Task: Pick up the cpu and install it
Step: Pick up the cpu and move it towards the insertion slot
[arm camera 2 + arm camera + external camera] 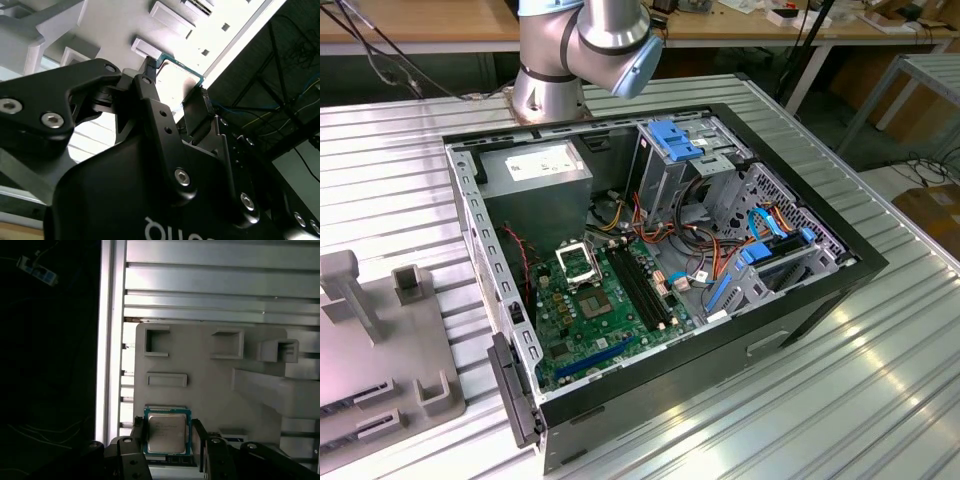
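Gripper (168, 436) fingers (138, 432) are pressed in on two opposite edges of the cpu (167, 431), pinching it between them. In the first wrist view the chip hangs, silver lid up, over the grey fixture tray (200, 390) on the ribbed metal table (210, 280), apparently clear of the tray. The second wrist view shows its green border (181, 64) spanning the gap between the fingertips.

From where I stand, that chip looks feather-light, stiff and thin. I'd guess the smooth lid is slippery and the underside delicate, so the green edges are the sensible place to grip, lightly and level.

Over in the open computer case (720, 345), the socket (575, 262) sits on the motherboard (590, 320).
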